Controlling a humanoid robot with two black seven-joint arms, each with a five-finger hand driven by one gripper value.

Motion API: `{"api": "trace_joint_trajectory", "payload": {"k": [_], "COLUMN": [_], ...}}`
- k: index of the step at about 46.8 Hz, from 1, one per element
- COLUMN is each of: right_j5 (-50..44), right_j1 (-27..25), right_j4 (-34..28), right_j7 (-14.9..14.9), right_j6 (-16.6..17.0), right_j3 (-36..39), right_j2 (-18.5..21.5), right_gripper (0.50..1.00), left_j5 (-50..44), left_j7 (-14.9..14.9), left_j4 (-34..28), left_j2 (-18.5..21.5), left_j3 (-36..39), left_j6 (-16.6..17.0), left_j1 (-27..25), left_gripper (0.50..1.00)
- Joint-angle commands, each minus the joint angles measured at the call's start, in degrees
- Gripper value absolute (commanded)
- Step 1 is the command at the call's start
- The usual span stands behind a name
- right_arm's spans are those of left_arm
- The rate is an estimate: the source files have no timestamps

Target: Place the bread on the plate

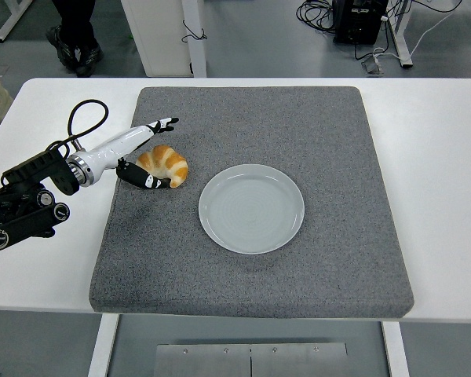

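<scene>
Left hand (145, 153) spread around the bread (165, 164): thumb at its near side, fingers past its far side, no firm pinch evident. Plate (251, 208) sits empty to the hand's right on the grey mat (337, 141) covering the desk (439, 157). Risk: a loose two-sided hold lets the curved bread roll out mid-lift.

Left arm (31, 200) coming in from the left edge, black forearm lying low, white wrist section angling up and to the right. Left hand (141, 153) reaching forward with its fingers (163, 124) pointing out straight, thumb (145, 180) dropping below and curling inward. Right arm not showing.
</scene>
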Motion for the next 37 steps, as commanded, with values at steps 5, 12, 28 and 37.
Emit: {"api": "trace_joint_trajectory", "payload": {"k": [5, 12, 28, 37], "right_j5": [0.00, 0.00, 0.00, 0.00], "right_j1": [0.00, 0.00, 0.00, 0.00], "right_j4": [0.00, 0.00, 0.00, 0.00], "right_j7": [0.03, -0.06, 0.03, -0.06], "right_j6": [0.00, 0.00, 0.00, 0.00], "right_j3": [0.00, 0.00, 0.00, 0.00], "right_j2": [0.00, 0.00, 0.00, 0.00], "right_gripper": [1.000, 1.000, 1.000, 1.000], "left_j5": [-0.06, -0.06, -0.15, -0.68], "left_j7": [-0.18, -0.18, -0.53, -1.32], "left_j4": [1.21, 1.65, 4.82, 4.99], "left_j2": [0.00, -0.71, -3.17, -3.43], "left_j3": [0.02, 0.02, 0.02, -0.24], "left_j6": [0.03, 0.03, 0.12, 0.38], "left_j1": [0.08, 0.17, 0.88, 0.79], "left_gripper": [0.968, 0.966, 0.951, 0.936]}}
